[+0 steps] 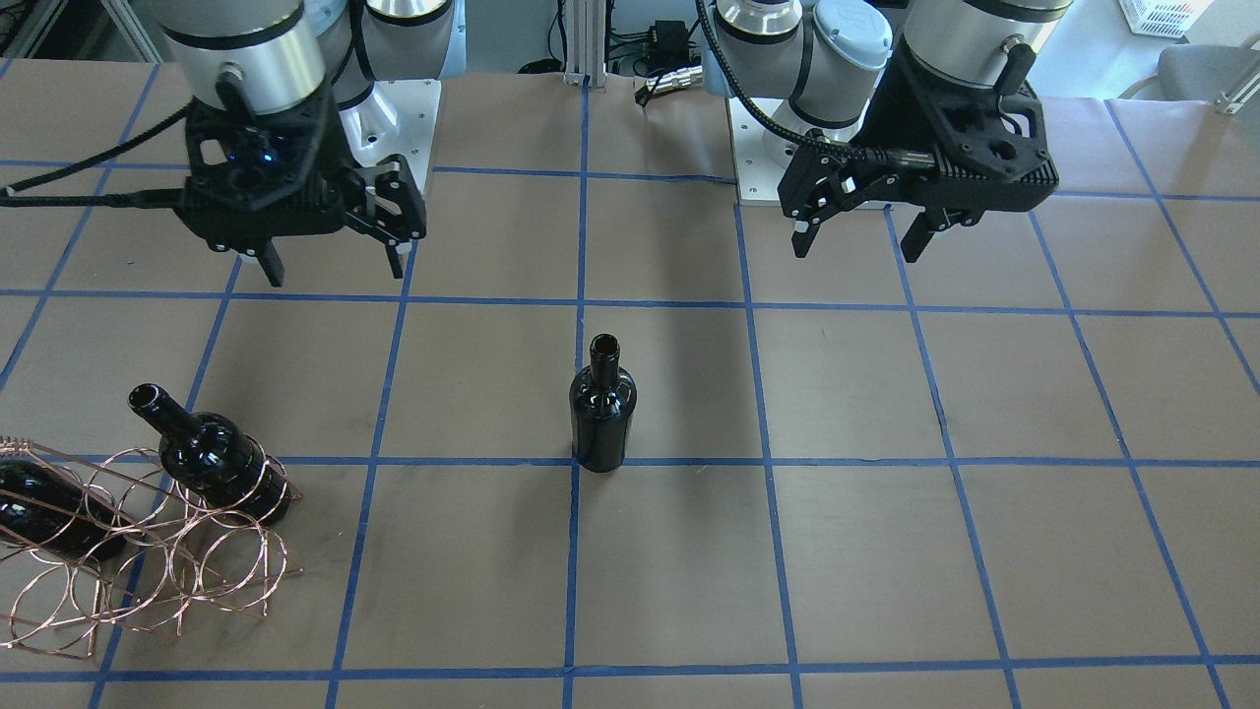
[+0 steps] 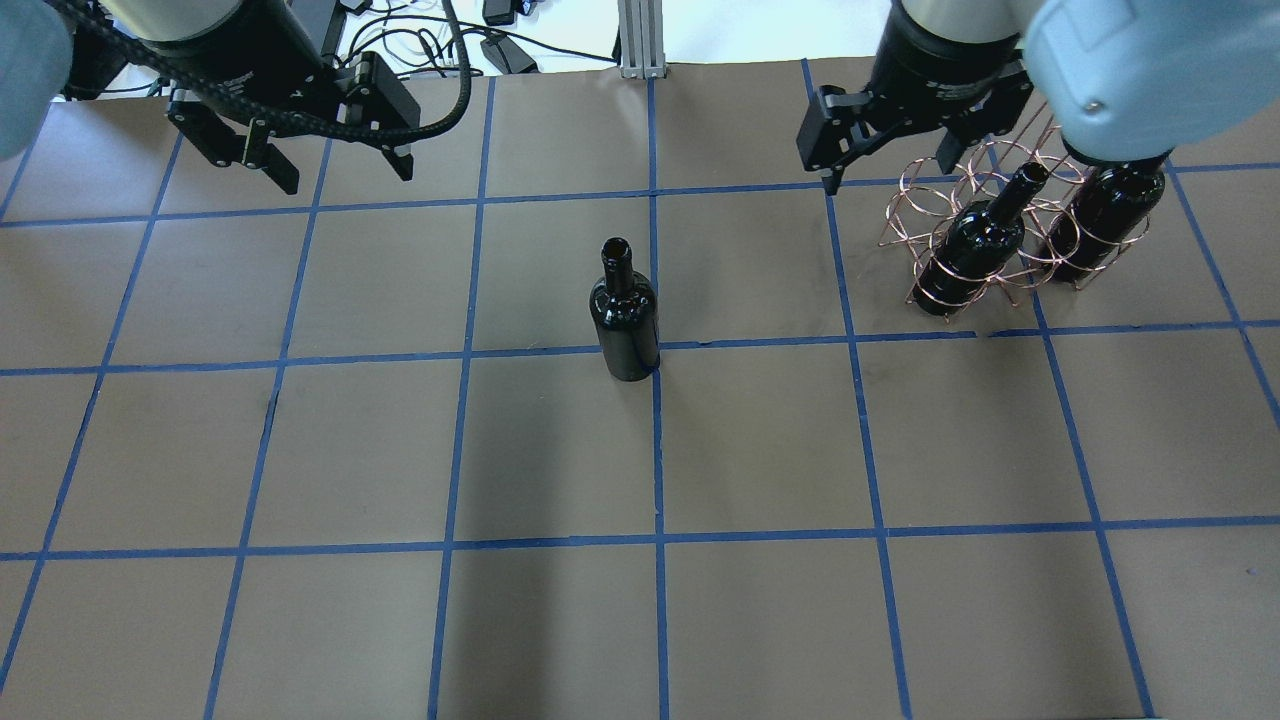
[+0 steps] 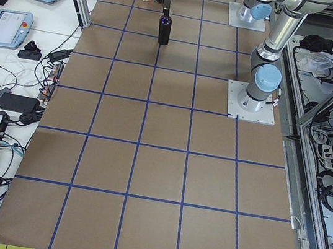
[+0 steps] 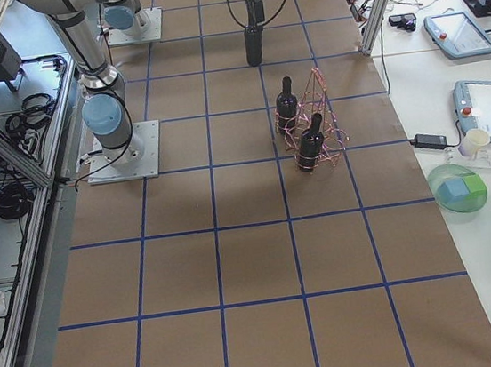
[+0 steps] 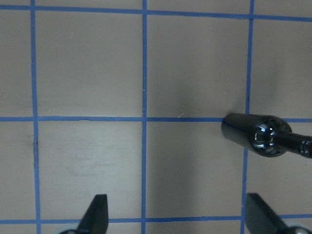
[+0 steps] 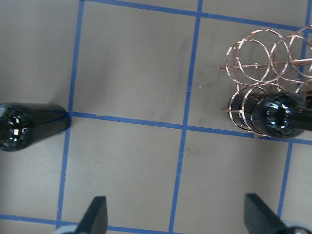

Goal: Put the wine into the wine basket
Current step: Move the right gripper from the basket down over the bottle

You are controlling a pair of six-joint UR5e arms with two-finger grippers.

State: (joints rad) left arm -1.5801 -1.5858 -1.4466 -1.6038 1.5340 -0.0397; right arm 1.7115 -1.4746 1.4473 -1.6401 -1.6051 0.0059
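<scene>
One wine bottle (image 1: 601, 414) (image 2: 625, 315), glossy and near-black, stands upright alone in the middle of the table. The copper wire wine basket (image 1: 148, 566) (image 2: 925, 200) sits on the robot's right side and holds two look-alike bottles (image 2: 975, 250) (image 2: 1105, 215). My right gripper (image 1: 335, 271) (image 2: 888, 175) hangs open above the table just beside the basket, empty. My left gripper (image 1: 856, 246) (image 2: 345, 178) is also open and empty, raised over the table's other side. In the left wrist view the standing bottle (image 5: 258, 136) lies ahead to the right of the open fingers.
The brown table (image 2: 560, 450) carries a grid of blue tape. In the right wrist view the lone bottle (image 6: 24, 127) is at the left and the basket (image 6: 263, 68) at the right. Tablets, cables and a cup (image 4: 473, 142) lie on side benches.
</scene>
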